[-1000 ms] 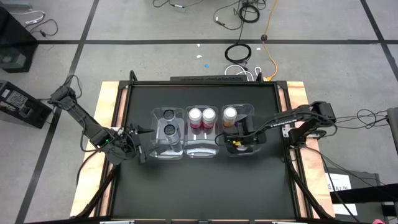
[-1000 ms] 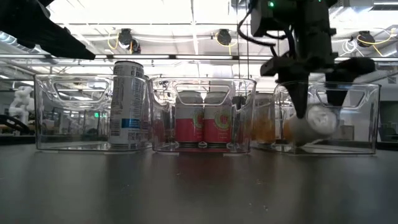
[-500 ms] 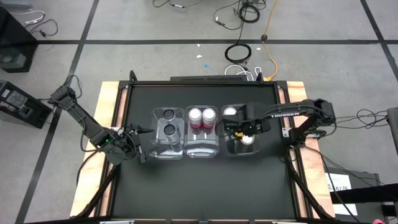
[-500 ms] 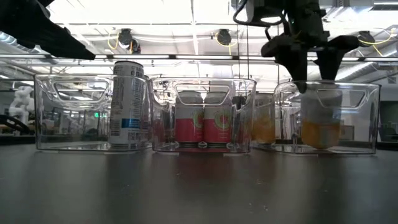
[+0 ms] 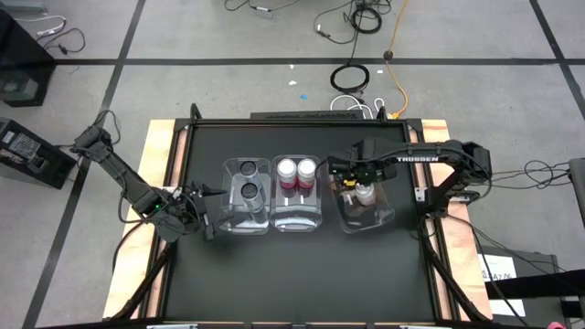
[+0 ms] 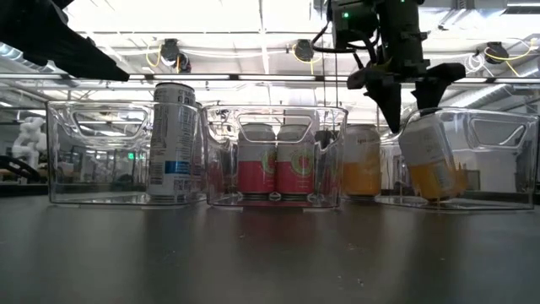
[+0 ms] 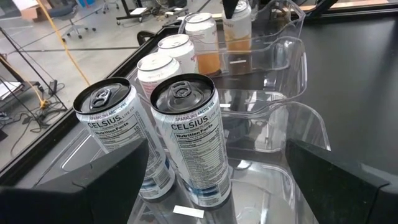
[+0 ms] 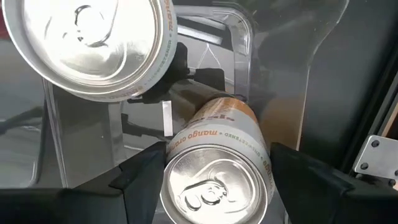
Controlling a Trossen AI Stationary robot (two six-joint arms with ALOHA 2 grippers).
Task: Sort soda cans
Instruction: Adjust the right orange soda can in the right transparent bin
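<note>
Three clear bins stand in a row mid-table. The left bin [image 5: 247, 194] holds two dark-topped cans [image 7: 186, 134]. The middle bin [image 5: 297, 215] holds two pink-red cans [image 6: 277, 173]. The right bin [image 5: 370, 215] sits skewed and holds one upright orange can [image 6: 360, 160] and one tilted orange can [image 6: 432, 159]. My right gripper [image 6: 409, 101] stands over the tilted can, shut on its top. My left gripper [image 5: 208, 222] is open and empty at the left bin's near left corner. My right gripper pinches the tilted orange can between its two fingers, on the sides just below the rim [image 8: 177, 155]. The fingers come from above, pointing down. The can leans with its top toward the middle bin, and its base rests on the right bin's floor [image 6: 443, 196].
The table's wooden rim [image 5: 160, 183] runs on both sides. The right arm [image 5: 439, 160] reaches in from the right edge across the far part of the right bin. Bare dark tabletop [image 5: 292, 274] lies near the front edge.
My right gripper has gone toward the far edge with the orange can. The can went from lying nearly flat, to upright in the right bin, to tilted. The right bin has slid and turned, its near end swinging toward the table's right edge.
</note>
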